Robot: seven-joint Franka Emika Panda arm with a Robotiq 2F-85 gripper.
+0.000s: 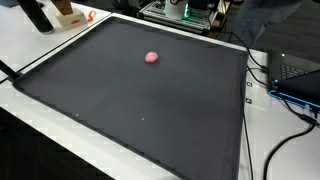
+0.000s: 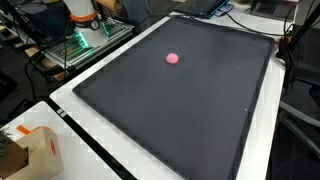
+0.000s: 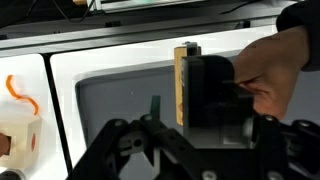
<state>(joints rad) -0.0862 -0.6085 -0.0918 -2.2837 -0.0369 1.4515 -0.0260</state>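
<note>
A block (image 3: 205, 90), black with a wooden face, is being held upright by a person's hand (image 3: 270, 65) just in front of the gripper (image 3: 188, 145), over the near edge of the mat (image 3: 110, 100). Only dark linkage is being shown at the bottom of the wrist view, and the fingertips are being hidden. The gripper is mostly spread, and nothing is being seen clamped in it. The chief risk is judged to lie in that closeness. Fingers could be pinched or struck if the gripper were brought forward or closed while the hand is being kept there. The block could also be knocked loose and dropped onto the mat or the desk (image 2: 100, 150). A thin dark upright piece, too unclear to be named, is being seen beside the block. To one side in the wrist view a box (image 3: 20, 125) with an orange strip is being crowded near the mat's corner, and it could be clipped by a sideways swing. A small pink ball (image 1: 151, 57) is lying alone on the mat in both exterior views, well apart from the block and box. Cables (image 1: 290, 120) are trailing over the desk past the mat's edge, near enough to be snagged.
</note>
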